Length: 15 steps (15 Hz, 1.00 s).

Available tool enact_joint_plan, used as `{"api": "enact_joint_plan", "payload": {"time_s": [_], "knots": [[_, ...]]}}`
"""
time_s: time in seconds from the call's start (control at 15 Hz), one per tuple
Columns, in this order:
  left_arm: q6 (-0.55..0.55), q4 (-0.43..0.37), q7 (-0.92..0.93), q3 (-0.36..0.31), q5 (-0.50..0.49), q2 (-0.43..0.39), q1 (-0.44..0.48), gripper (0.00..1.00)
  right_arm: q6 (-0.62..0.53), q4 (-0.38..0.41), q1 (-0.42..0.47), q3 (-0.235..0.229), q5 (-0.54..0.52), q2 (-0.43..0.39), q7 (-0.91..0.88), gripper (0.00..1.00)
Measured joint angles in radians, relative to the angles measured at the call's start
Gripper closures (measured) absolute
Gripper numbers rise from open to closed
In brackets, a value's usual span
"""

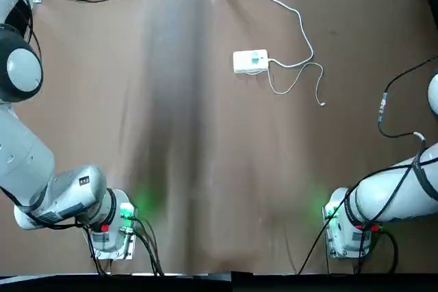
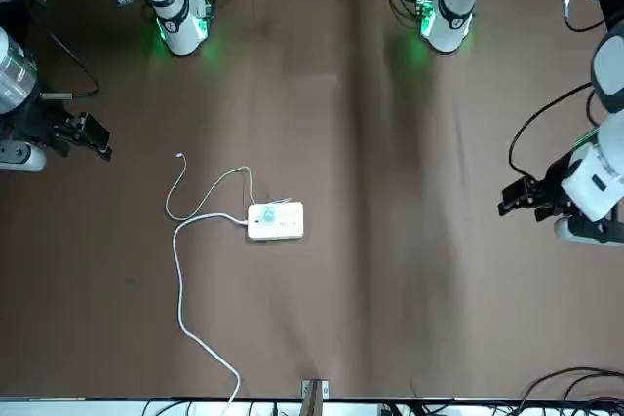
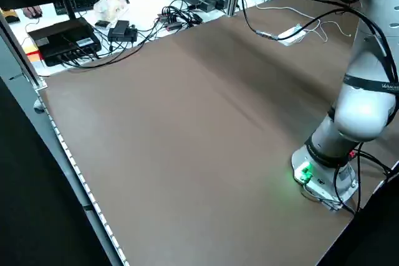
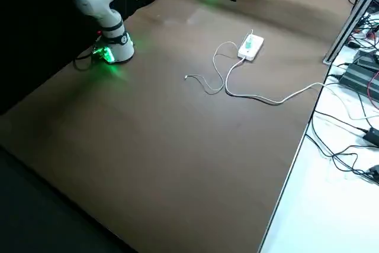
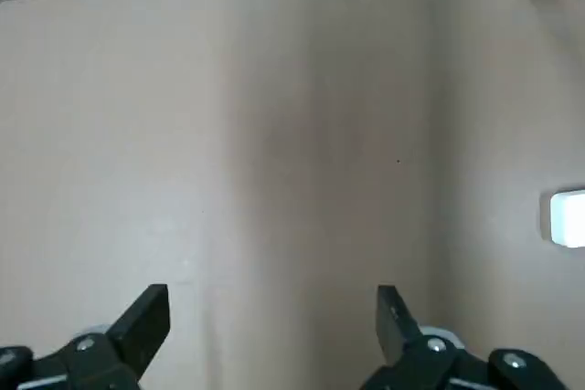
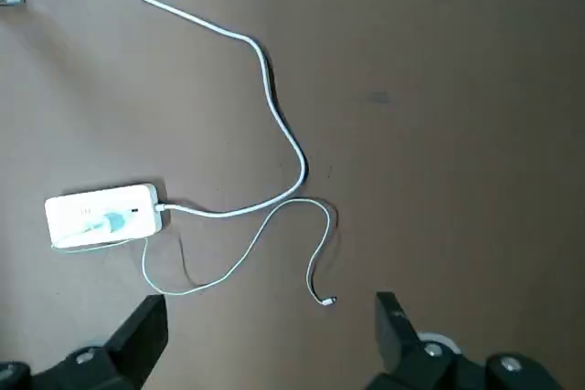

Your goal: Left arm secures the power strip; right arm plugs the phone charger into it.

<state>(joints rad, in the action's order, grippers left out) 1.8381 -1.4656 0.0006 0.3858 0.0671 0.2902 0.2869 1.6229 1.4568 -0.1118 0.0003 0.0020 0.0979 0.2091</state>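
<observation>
Worktop (image 1: 185, 141): bare from its left edge across the middle to the power strip (image 1: 250, 61); open passage there for the left gripper (image 5: 274, 340). Thick white cord (image 1: 301, 25) crosses from the strip to the far edge. Thin charger cable (image 1: 294, 85) loops beside it, right of the strip. Between that loop and the right edge: bare surface.

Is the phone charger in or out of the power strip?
In: the teal charger sits on the strip's face, apparently plugged in.
</observation>
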Motion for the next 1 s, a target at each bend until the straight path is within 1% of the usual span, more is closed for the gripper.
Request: {"api": "enact_joint_plan", "payload": {"time_s": [0.13, 0.2, 0.27, 0.33, 0.53, 0.6, 0.67, 0.8, 0.93, 1.0], "knots": [[-0.046, 0.033, -0.01, -0.009, -0.004, -0.004, 0.001, 0.0, 0.0, 0.0, 0.001, -0.002, 0.0, 0.0, 0.0, 0.0], [-0.072, 0.047, -0.011, -0.03, -0.004, -0.014, -0.009, 0.0, 0.0, 0.0, 0.002, -0.002, 0.0, 0.0, 0.0, 0.0], [-0.099, 0.057, -0.011, -0.075, -0.004, -0.03, -0.042, 0.0, 0.0, 0.0, 0.003, -0.002, 0.0, 0.0, 0.0, 0.0], [-0.127, 0.063, -0.011, -0.146, -0.004, -0.051, -0.102, 0.0, 0.0, 0.0, 0.003, -0.003, 0.0, 0.0, 0.0, 0.0], [-0.201, 0.072, -0.011, -0.413, -0.004, -0.119, -0.34, 0.0, 0.0, 0.0, 0.006, -0.003, 0.0, 0.0, 0.0, 0.0], [-0.231, 0.073, -0.015, -0.505, -0.005, -0.163, -0.424, 0.0, 0.0, 0.001, 0.008, -0.004, 0.0, 0.0, 0.0, 0.0], [-0.24, 0.073, -0.018, -0.517, -0.007, -0.184, -0.437, 0.0, 0.0, 0.001, 0.008, -0.004, 0.0, 0.0, 0.0, 0.0], [-0.251, 0.072, -0.026, -0.516, -0.013, -0.21, -0.442, 0.0, 0.0, 0.001, 0.008, -0.004, 0.0, 0.0, 0.0, 0.0], [-0.252, 0.067, -0.031, -0.488, -0.013, -0.215, -0.431, 0.0, 0.0, 0.001, 0.008, -0.004, 0.0, 0.0, 0.0, 0.0], [-0.252, 0.059, -0.049, -0.454, -0.013, -0.215, -0.413, 0.0, 0.0, 0.001, 0.008, -0.004, 0.0, 0.0, 0.0, 0.0]]}}
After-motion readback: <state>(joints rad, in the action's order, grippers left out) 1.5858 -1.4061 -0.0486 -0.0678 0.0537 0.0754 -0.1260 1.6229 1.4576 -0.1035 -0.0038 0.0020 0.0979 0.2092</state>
